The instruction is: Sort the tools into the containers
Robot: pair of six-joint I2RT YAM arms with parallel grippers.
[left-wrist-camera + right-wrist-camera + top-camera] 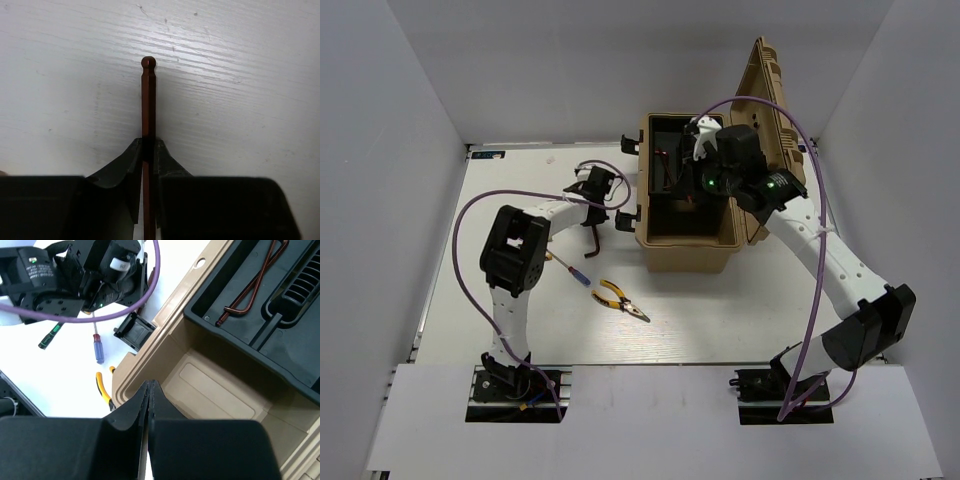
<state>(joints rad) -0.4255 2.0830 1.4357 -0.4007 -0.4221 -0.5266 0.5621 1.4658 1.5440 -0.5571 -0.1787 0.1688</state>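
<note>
My left gripper (597, 192) (148, 142) is shut on a thin dark reddish hex key (148, 100) with a ball end, and holds it over the white table; the key hangs below the gripper in the top view (592, 238). My right gripper (700, 142) (150, 386) is shut and empty above the open tan toolbox (690, 255) (165, 340). A second hex key (255, 282) lies in the box's black tray (235, 335). Yellow-handled pliers (620, 298) (103, 390) and a blue-handled screwdriver (570, 268) (98, 347) lie on the table. A small dark green-tipped screwdriver (50, 336) lies near them.
The toolbox lid (775, 130) stands open at the right of the box. Black latches (628, 218) (134, 332) stick out of its left wall. Purple cables (470, 250) (125, 310) loop along both arms. White walls enclose the table.
</note>
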